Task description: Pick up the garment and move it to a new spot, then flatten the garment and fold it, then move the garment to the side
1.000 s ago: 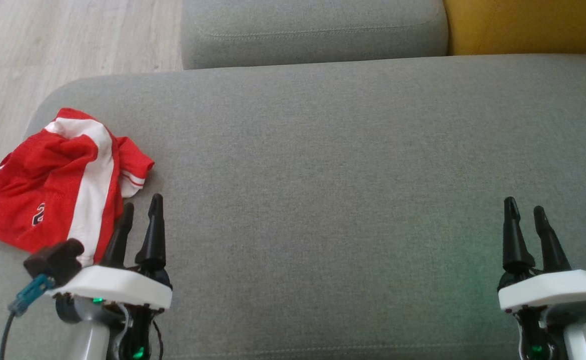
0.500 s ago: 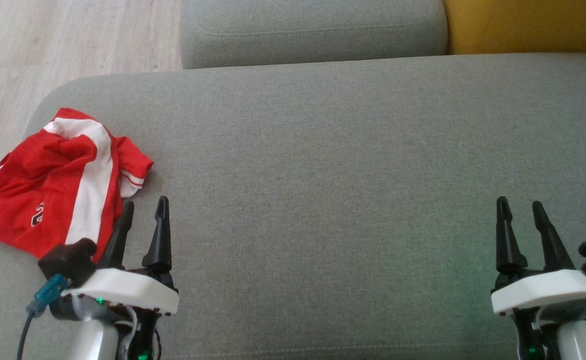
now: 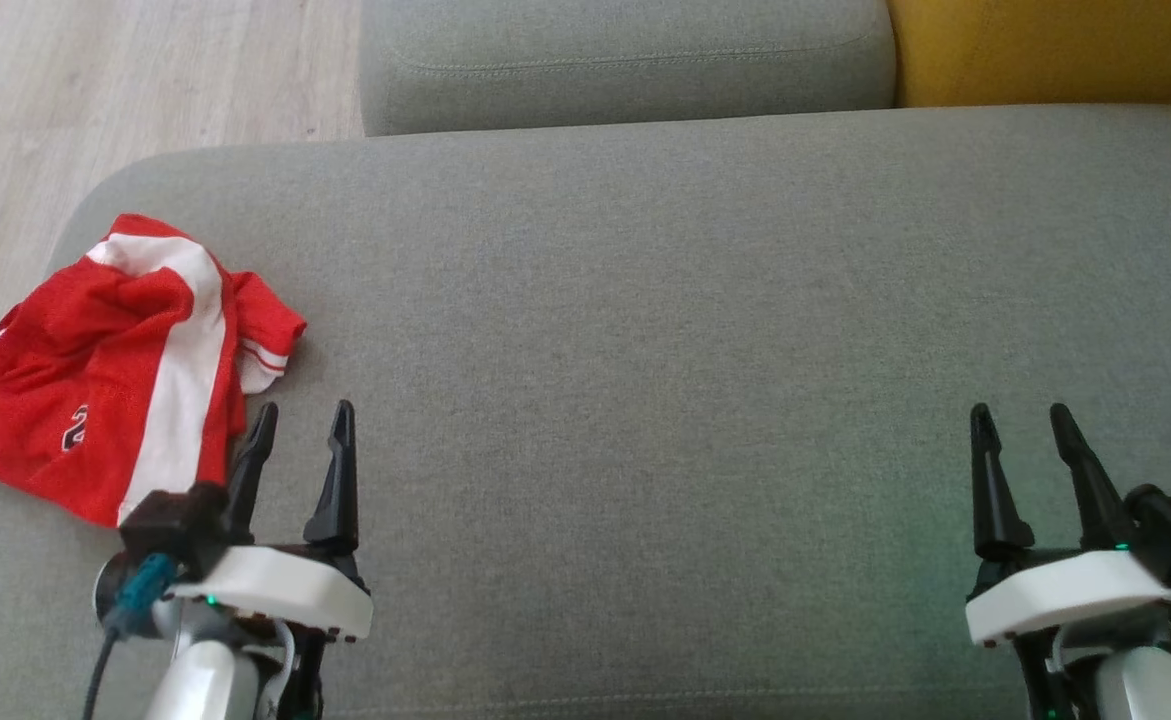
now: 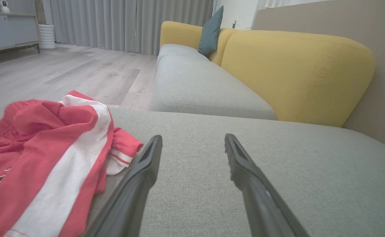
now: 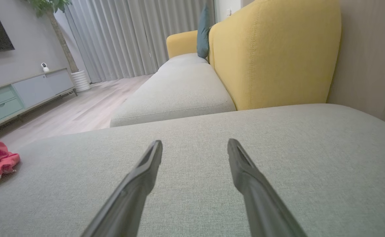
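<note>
The left gripper (image 3: 305,410), at the lower left of the head view, is found with its jaws spread and nothing between them. The right gripper (image 3: 1019,410), at the lower right, is likewise spread and empty. Both are held over the grey seat cushion (image 3: 645,330), fingers pointing up the frame. The garment (image 3: 75,370), red with a white stripe (image 3: 183,380), is located at the left edge of the frame, on the cushion's left end, in a crumpled heap. No part of it is flattened or folded, so the pick-up is judged not yet begun. From the left jaws it lies to the left and slightly up the frame, its lower right hem just beside the outer finger (image 3: 250,460) (contact cannot be confirmed from either view). Its long axis, as marked by the stripe, runs roughly up and down the frame, near parallel to the fingers. The left arm is plainly the nearer, and the right gripper stands well apart, across almost the whole cushion. A leftward shift of the left jaws is judged necessary before any closing. Counted: one garment, two grippers, the seat cushion and a second grey cushion (image 3: 625,60) at the top, one yellow backrest (image 3: 1045,50).
</note>
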Available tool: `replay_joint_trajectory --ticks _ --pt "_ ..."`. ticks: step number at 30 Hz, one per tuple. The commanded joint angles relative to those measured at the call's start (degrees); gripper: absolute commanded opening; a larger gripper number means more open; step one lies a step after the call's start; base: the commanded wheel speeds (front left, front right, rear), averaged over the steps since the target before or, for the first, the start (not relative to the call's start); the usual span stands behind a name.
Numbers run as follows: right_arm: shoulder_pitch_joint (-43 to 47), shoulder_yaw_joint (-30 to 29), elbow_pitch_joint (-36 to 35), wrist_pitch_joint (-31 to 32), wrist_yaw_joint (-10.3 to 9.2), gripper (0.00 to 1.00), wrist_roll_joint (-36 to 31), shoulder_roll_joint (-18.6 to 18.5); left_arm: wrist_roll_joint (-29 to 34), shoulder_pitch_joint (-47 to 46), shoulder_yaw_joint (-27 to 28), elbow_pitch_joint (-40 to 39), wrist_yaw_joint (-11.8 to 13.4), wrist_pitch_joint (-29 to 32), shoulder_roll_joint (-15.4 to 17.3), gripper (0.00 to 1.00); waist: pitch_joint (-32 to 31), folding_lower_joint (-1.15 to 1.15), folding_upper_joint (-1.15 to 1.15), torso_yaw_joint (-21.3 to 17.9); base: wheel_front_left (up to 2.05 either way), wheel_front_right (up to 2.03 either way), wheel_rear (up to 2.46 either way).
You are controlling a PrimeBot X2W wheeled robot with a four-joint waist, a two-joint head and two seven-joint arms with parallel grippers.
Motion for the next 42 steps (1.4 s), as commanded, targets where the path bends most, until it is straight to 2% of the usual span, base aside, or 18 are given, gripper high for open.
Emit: replay_joint_trajectory --ticks 1,15,27,42 --pt "-1.0 1.4 -2.4 -0.9 0.22 1.00 -2.4 -0.3 2.4 -2.4 1.7 -1.6 0.6 -1.1 0.9 1.00 0.0 0.00 0.00 0.0 0.00 0.00 0.00" --pt "-0.5 1.4 -3.6 -2.0 0.24 1.00 -9.9 0.2 9.4 -2.5 2.1 -0.7 1.3 -3.2 0.4 1.00 0.5 0.00 0.00 0.4 0.00 0.00 0.00" --pt "-0.8 0.7 -2.8 -2.3 0.24 1.00 -6.0 0.6 8.0 -2.7 3.3 0.0 1.1 -3.2 -0.3 1.00 0.7 0.00 0.00 0.7 0.00 0.00 0.00" --pt "-0.8 0.3 -2.7 -2.6 0.24 1.00 -5.5 0.7 8.6 -3.0 3.7 -0.2 0.8 -3.2 -0.7 1.00 0.8 0.00 0.00 1.9 0.00 0.00 0.00"
